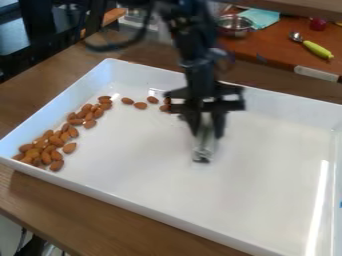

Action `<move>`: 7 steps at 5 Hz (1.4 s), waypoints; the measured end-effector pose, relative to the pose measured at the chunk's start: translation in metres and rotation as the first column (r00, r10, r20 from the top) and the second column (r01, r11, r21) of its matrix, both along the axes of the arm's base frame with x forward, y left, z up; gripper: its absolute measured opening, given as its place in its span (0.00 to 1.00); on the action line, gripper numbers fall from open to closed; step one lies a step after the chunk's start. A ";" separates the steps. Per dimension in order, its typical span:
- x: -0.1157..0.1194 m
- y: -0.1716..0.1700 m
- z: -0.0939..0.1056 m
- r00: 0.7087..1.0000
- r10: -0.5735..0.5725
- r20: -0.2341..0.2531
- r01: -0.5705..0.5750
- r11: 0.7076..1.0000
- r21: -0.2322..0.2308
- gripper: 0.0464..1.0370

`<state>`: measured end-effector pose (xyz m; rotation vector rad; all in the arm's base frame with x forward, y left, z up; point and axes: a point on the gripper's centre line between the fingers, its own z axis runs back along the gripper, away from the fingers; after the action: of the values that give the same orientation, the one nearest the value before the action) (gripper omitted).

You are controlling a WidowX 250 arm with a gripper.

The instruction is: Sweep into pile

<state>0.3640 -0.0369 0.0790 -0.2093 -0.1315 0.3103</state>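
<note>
Above the middle of a white tray (140,155) hangs the black gripper (208,131), pointing down. It is shut on a narrow pale grey tool (203,147) whose dark lower end is at or close to the tray floor; contact cannot be told. Brown almonds (50,148) lie bunched in the tray's left corner. More almonds (87,114) trail from there up along the left wall. A few looser almonds (140,105) are near the back wall, left of the gripper, and the gripper partly covers the rightmost of them.
The tray's raised walls stand on a brown wooden table (100,212). Behind it, on an orange-brown counter, are a metal bowl (235,25), a light blue cloth (260,17) and a spoon with a yellow-green handle (316,49).
</note>
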 end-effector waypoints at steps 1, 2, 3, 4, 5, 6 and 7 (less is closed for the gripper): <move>-0.004 0.030 0.000 1.000 0.025 -0.018 -0.025 0.999 -0.023 0.34; -0.015 0.067 -0.001 0.996 0.064 -0.057 -0.067 0.996 -0.051 0.34; -0.024 0.094 -0.001 0.992 0.094 -0.079 -0.099 0.993 -0.059 0.34; -0.027 0.122 -0.003 0.984 0.158 -0.085 -0.163 0.985 -0.062 0.34; -0.031 0.144 -0.003 0.980 0.184 -0.078 -0.189 0.980 -0.059 0.34; -0.034 0.148 -0.001 0.985 0.160 -0.059 -0.164 0.985 -0.053 0.34; -0.044 0.129 0.023 0.988 0.144 -0.053 -0.149 0.980 -0.130 0.34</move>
<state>0.3205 0.0925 0.1017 -0.3261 -0.0834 0.4707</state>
